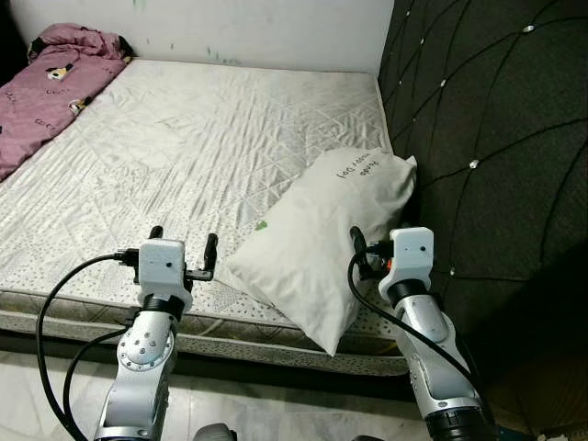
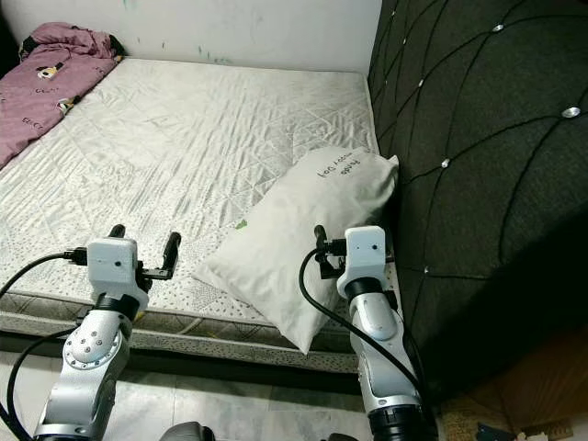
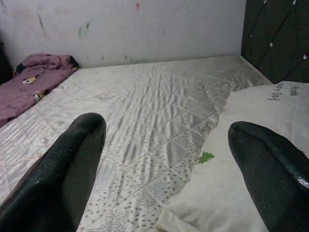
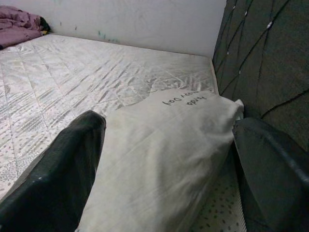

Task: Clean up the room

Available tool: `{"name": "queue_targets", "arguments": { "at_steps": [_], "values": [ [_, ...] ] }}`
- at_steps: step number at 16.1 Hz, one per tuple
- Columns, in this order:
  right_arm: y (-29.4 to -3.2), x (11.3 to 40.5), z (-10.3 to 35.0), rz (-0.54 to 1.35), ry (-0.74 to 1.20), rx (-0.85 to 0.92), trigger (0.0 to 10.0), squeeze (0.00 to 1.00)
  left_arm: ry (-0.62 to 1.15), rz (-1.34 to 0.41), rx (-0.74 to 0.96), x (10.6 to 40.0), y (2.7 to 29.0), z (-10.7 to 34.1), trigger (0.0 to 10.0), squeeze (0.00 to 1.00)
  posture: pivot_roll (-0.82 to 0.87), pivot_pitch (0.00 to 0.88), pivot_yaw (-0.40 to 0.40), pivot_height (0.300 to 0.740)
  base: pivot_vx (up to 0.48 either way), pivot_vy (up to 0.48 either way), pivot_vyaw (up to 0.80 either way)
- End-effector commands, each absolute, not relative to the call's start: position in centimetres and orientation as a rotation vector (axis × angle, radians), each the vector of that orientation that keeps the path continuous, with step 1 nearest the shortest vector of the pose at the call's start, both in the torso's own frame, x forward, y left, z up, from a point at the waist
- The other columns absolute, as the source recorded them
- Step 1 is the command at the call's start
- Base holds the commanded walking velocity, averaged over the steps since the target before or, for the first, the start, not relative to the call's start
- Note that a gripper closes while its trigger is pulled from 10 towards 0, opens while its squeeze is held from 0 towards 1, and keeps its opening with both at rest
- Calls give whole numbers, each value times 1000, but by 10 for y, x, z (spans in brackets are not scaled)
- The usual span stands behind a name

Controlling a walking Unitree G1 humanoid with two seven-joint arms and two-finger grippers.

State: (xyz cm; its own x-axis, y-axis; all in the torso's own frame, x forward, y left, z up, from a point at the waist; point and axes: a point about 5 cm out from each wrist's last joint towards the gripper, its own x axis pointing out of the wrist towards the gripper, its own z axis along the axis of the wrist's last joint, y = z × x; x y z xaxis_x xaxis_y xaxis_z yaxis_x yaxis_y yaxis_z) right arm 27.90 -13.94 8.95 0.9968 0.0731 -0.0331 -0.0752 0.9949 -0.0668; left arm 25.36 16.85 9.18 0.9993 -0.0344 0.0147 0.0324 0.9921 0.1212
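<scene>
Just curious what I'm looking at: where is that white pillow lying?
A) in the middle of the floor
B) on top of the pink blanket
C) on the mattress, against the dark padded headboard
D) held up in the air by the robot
C: the white pillow lies on the mattress, its far end against the dark padded headboard.

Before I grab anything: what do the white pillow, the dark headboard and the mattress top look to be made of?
White rectangular pillow: soft matte woven cloth, judging by its creases and printed lettering. Dark tufted headboard: looks like padded matte fabric, possibly felt or suede-like, diamond-stitched with shiny studs. Pale quilted mattress top: slightly glossy, satin-like fabric, since it catches light along the quilting.
</scene>
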Motion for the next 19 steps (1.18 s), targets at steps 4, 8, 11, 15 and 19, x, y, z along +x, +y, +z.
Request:
{"name": "queue_targets", "arguments": {
  "at_steps": [4, 8, 11, 15, 19],
  "values": [
    [-140, 281, 95, 79, 14, -71, 10000, 0, -32, -55, 118, 255, 167, 96, 10000, 0, 17, 0, -4, 740, 352, 0, 0],
    [-140, 281, 95, 78, 14, -73, 10000, 0, -33, -58, 115, 255, 166, 96, 10000, 0, 17, 0, -6, 740, 368, 0, 0],
    [-140, 282, 95, 78, 15, -72, 10000, 0, -37, -68, 110, 255, 165, 96, 10000, 0, 17, 0, -5, 740, 381, 0, 0],
    [-140, 282, 95, 75, 16, -72, 10000, 0, -31, -69, 115, 255, 165, 96, 10000, 0, 16, 0, -3, 740, 362, 0, 0],
    [-140, 283, 95, 72, 17, -73, 10000, 0, -38, -70, 112, 256, 165, 97, 10000, 0, 16, 0, -3, 740, 143, 0, 0]
  ]
}}
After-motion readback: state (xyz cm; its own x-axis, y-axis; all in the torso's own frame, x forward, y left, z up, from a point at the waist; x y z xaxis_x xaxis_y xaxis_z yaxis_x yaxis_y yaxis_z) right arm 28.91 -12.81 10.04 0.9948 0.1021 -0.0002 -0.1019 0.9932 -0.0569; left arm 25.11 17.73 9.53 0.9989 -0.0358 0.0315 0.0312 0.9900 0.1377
